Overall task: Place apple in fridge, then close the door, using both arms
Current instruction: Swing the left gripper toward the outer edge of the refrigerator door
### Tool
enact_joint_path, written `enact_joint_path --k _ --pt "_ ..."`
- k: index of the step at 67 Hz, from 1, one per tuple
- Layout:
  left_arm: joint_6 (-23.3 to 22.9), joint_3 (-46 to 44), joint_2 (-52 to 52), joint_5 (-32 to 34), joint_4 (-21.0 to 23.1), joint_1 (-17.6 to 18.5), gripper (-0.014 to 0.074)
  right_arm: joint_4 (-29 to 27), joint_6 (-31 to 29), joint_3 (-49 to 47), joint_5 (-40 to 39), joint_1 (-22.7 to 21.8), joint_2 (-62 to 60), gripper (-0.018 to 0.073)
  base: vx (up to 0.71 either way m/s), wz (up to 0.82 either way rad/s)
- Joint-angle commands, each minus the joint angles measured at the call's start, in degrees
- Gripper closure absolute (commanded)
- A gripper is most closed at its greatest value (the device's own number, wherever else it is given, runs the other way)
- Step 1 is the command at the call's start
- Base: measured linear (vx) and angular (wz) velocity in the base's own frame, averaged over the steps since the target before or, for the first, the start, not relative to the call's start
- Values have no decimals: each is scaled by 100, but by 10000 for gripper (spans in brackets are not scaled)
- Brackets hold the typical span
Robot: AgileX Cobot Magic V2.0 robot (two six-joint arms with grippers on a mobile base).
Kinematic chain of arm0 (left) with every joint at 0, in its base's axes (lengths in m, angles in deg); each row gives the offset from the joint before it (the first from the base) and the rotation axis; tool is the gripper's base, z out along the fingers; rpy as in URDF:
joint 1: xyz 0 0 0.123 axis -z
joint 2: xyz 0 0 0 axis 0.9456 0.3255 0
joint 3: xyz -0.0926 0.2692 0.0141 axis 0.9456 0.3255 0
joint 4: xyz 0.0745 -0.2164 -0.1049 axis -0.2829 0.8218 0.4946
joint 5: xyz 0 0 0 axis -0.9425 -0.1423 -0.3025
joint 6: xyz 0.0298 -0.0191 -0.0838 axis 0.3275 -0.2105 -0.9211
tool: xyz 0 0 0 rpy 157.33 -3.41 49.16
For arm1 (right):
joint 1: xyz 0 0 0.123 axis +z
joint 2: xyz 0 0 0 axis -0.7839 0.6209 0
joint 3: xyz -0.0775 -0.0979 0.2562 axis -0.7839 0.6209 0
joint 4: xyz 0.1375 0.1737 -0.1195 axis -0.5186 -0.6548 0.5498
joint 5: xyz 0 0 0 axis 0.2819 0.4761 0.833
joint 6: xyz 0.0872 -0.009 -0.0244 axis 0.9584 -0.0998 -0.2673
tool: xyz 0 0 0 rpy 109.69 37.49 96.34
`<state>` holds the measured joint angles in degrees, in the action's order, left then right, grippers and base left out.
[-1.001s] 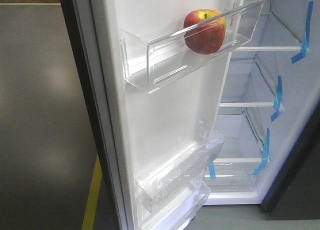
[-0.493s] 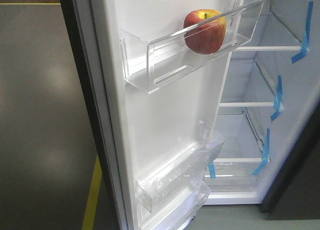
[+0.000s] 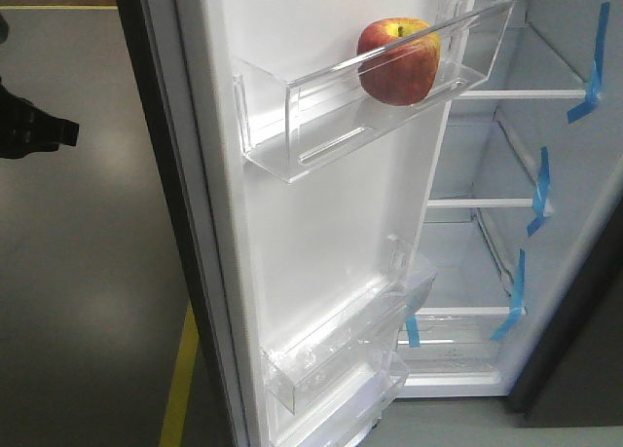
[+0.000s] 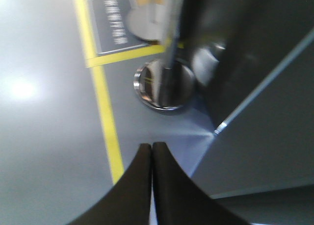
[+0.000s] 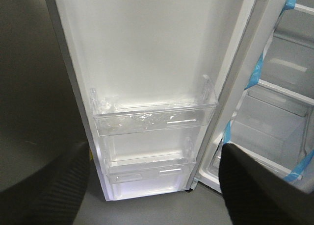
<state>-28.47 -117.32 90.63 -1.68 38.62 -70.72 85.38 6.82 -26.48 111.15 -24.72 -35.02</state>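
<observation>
- Up in the top clear bin (image 3: 292,126) of the door (image 3: 321,233), the apple (image 3: 399,62) is sitting with its stem up.
- The door is standing wide open beside the fridge (image 3: 467,155), which is showing shelves (image 3: 516,94) and blue tape (image 3: 538,189).
- The left pincer (image 4: 151,154) is hanging over the floor (image 4: 49,137) near a yellow line (image 4: 105,117), fingers pressed together, pinching nothing.
- The right pincer (image 5: 156,154) is facing the lower bins (image 5: 157,117), fingers spread wide.
</observation>
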Motion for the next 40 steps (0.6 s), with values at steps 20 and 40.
enact_joint_path --k 20,40 --pt "1125 -1073 710 81 1376 33 602 35 -60 -124 -366 -3 57 39 0 0" --pt "1791 -1708 1371 -297 2522 43 602 35 -60 -124 -366 -3 57 39 0 0"
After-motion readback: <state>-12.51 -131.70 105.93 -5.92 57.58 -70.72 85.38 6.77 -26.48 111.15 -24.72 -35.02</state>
